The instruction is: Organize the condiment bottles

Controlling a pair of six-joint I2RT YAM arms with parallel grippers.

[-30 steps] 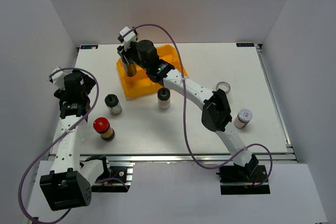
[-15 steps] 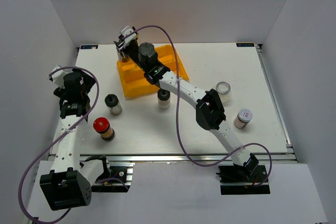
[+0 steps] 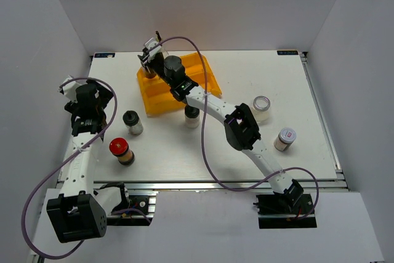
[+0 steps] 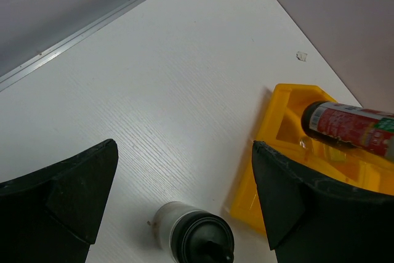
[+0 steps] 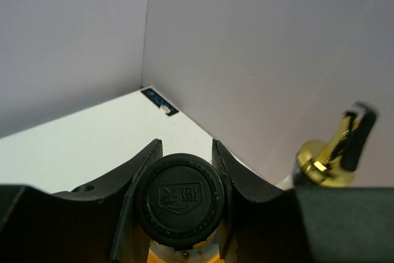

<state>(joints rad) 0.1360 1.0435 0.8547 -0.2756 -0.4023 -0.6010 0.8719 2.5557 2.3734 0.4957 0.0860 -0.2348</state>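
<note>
The left gripper (image 4: 184, 152) hangs over the left part of the table with its fingers spread wide and nothing between them. A black-capped shaker (image 4: 194, 238) stands near it, and the red-lidded jar (image 3: 119, 148) stands closer to the bases, so this arm is the nearer one to both. Further right, the move in hand turns on the right gripper (image 5: 186, 146), whose fingers press against either side of the black cap of the tall dark bottle (image 4: 345, 124). The bottle looks upright, its long axis running down from the fingers into the far left corner of the yellow tray (image 3: 206, 81), beside the gold-spouted bottle (image 5: 329, 152). Whether its base is seated there I cannot tell. Since a second ago the right arm has moved the bottle only a little, over that far corner, baring more of the pale-lidded jar (image 3: 262, 106) on the right. The left arm has hardly moved.
</note>
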